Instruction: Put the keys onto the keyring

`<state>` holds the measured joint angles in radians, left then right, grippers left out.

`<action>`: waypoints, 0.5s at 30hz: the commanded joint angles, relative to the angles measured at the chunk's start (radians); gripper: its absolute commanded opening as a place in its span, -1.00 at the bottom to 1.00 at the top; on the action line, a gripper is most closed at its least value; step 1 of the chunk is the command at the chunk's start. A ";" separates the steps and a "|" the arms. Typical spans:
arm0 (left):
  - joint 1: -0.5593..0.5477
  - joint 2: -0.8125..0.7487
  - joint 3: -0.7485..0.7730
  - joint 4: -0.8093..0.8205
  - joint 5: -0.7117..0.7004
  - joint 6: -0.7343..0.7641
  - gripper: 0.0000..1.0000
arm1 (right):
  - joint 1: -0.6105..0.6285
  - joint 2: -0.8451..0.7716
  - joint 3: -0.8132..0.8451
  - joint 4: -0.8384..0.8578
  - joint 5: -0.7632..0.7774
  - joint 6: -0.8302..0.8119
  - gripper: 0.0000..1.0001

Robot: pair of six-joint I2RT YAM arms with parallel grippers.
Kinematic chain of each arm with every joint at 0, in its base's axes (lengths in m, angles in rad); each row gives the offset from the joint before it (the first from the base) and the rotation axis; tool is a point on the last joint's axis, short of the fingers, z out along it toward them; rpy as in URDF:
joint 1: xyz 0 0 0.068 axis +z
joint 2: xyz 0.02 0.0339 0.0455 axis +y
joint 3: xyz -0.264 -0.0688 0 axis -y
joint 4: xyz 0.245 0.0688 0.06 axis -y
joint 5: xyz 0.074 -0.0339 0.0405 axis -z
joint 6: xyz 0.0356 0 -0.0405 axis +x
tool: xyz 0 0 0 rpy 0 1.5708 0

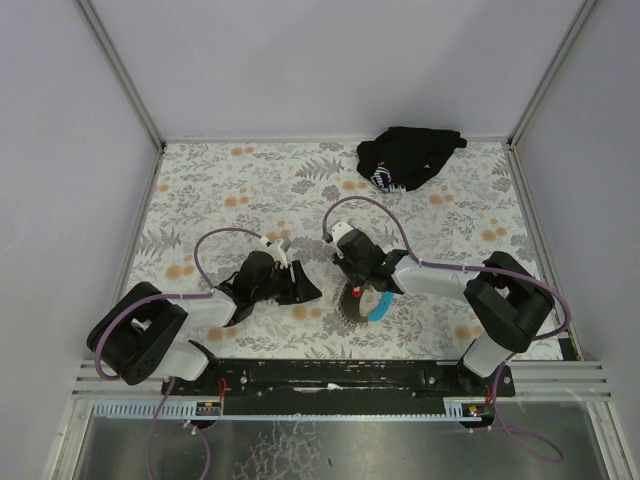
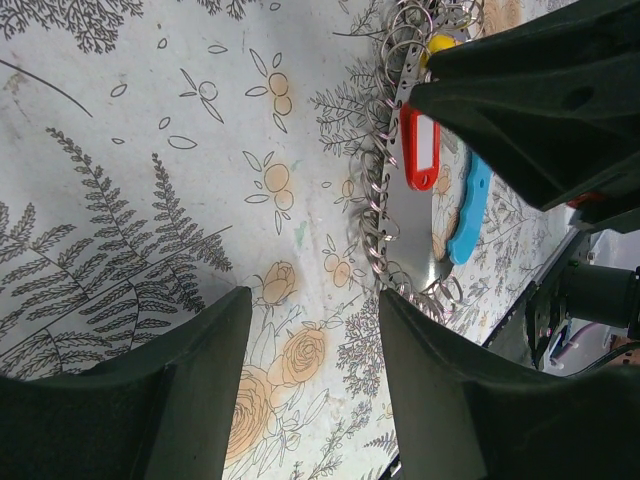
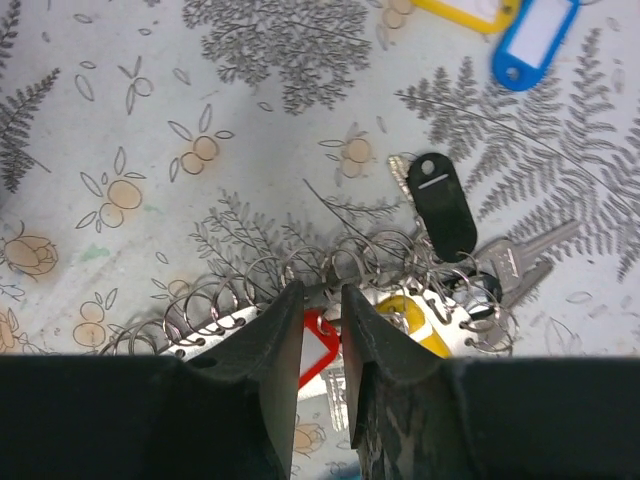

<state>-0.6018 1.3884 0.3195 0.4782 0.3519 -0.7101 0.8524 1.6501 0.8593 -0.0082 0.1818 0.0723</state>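
The keyring is a flat metal plate edged with many wire rings (image 3: 250,290), lying on the floral table; it also shows in the left wrist view (image 2: 405,230) and the top view (image 1: 352,305). A red tag (image 3: 318,345), a yellow tag (image 3: 412,318), a black tag (image 3: 440,205) and silvery keys (image 3: 520,262) hang on it. A blue tag (image 3: 535,35) lies loose further off. My right gripper (image 3: 322,292) is still partly open at a ring at the plate's edge. My left gripper (image 2: 315,300) is open and empty, just left of the plate.
A black cloth bundle (image 1: 408,157) lies at the back right. A light-blue strip (image 2: 468,215) lies by the plate, and a loose yellow tag (image 3: 465,10) beyond it. Grey walls enclose the table on three sides.
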 commanded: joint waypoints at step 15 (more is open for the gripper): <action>-0.006 -0.013 0.022 0.043 -0.003 -0.002 0.06 | -0.005 -0.044 0.071 -0.064 -0.054 0.015 -0.45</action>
<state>-0.6018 1.3880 0.3195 0.4778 0.3515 -0.7101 0.8505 1.5875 0.8730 -0.0731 0.2050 0.1032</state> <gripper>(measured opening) 0.534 0.282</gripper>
